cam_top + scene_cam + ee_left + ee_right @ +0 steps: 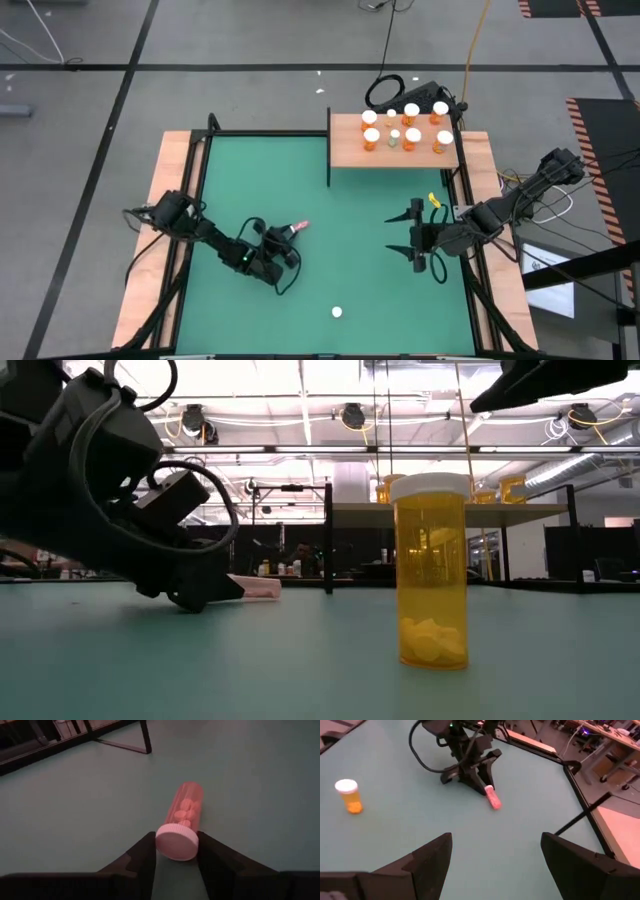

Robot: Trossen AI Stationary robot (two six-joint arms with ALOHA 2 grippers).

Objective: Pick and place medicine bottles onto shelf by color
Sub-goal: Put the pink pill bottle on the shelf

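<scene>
Nearest you, one orange bottle (pixel 337 312) stands by the bench's near edge, unpicked. Mid-bench, your left gripper (pixel 176 862) has narrow jaws around the lying pink bottle (pixel 183 822)'s cap; right gripper (pixel 495 855) waits wide open, empty. About nine bottles already stand on the shelf (pixel 345 150) at the far right corner.

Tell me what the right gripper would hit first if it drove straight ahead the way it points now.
Probably nothing close: the open right gripper faces bare green mat. Farther along that line lie the pink translucent bottle on its side and the left gripper at its cap; depth is uncertain.
</scene>
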